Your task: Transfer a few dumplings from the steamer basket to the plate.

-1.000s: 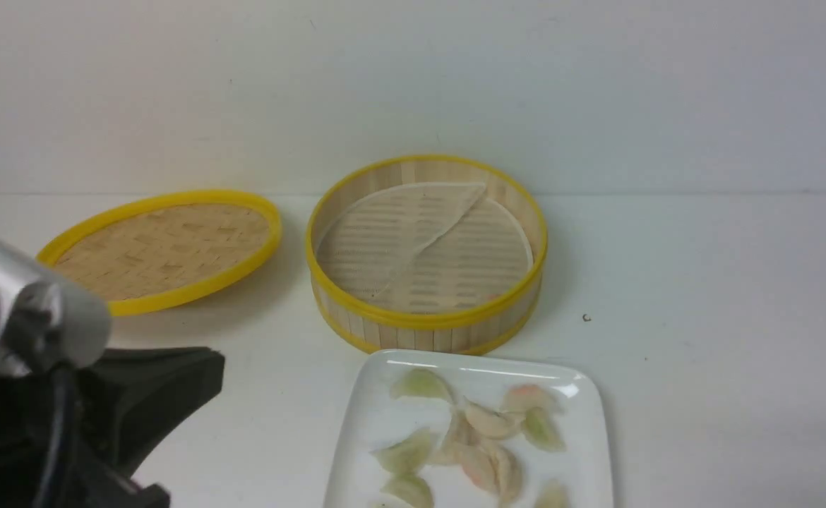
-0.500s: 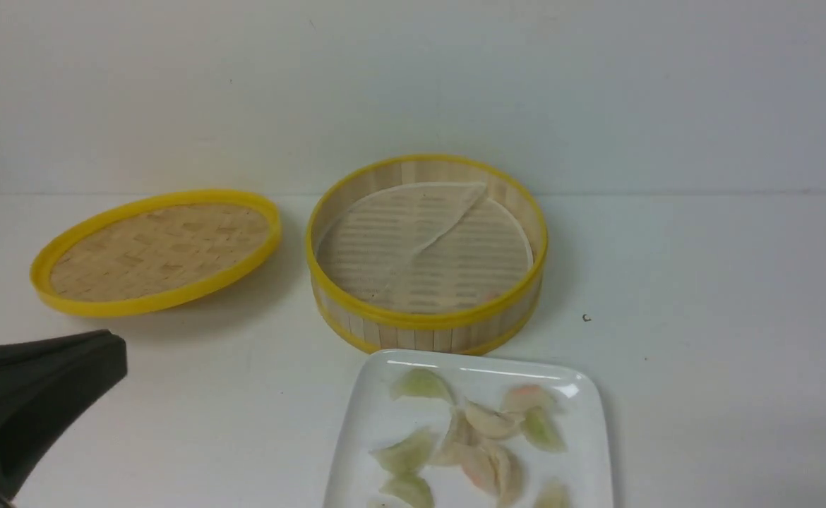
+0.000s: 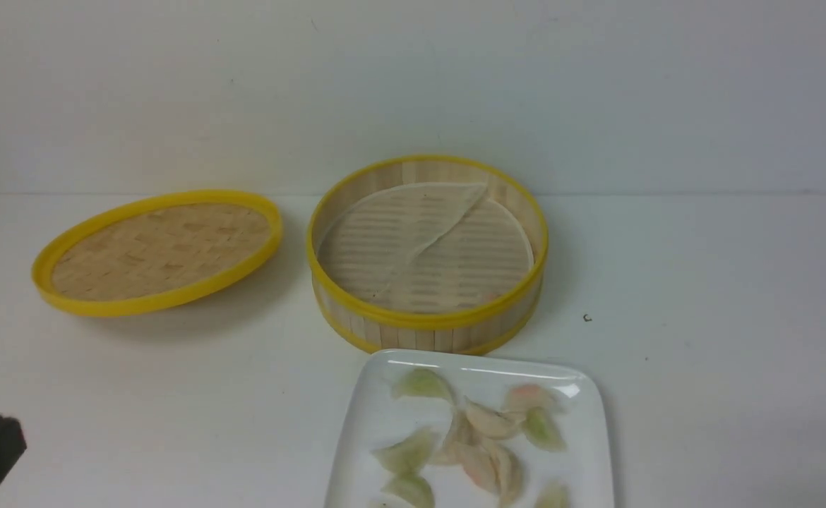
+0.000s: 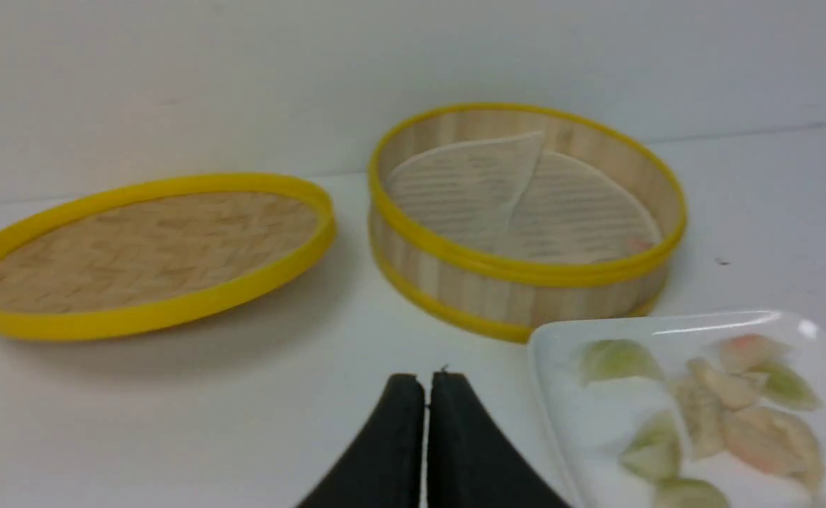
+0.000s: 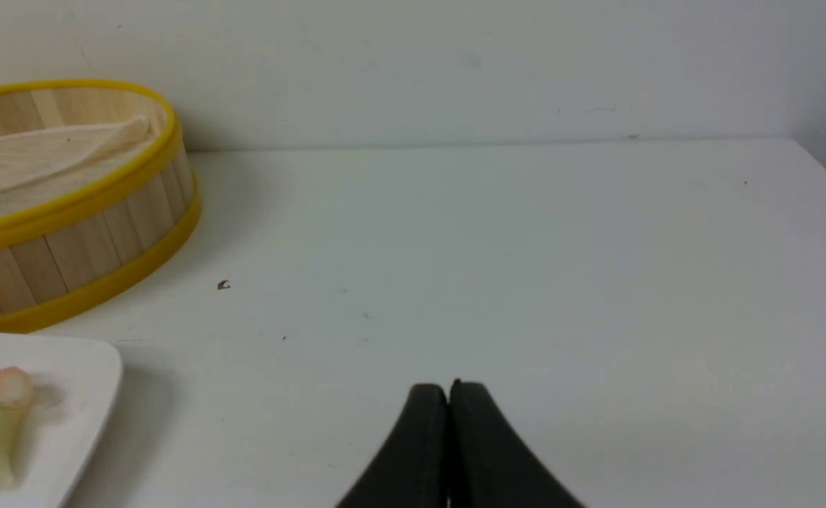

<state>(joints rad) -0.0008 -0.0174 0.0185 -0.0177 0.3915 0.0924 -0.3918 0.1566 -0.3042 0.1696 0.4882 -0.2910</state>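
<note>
With dumplings (image 3: 486, 467) on the plate (image 3: 581, 430), transfer looks finished; both grippers, left (image 4: 428, 384) and right (image 5: 450, 391), clenched empty, need only stay clear of it.

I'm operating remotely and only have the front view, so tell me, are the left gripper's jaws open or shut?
Observer: Shut. In the left wrist view, the left gripper has its fingertips together, with nothing between them.
Operator: And the right one? I can't see it at all.
Observer: The right wrist view shows the right gripper shut too, also holding nothing.
Operator: Anything by its tips?
Observer: No, they hang over bare white table, with the plate off to one side.
</note>
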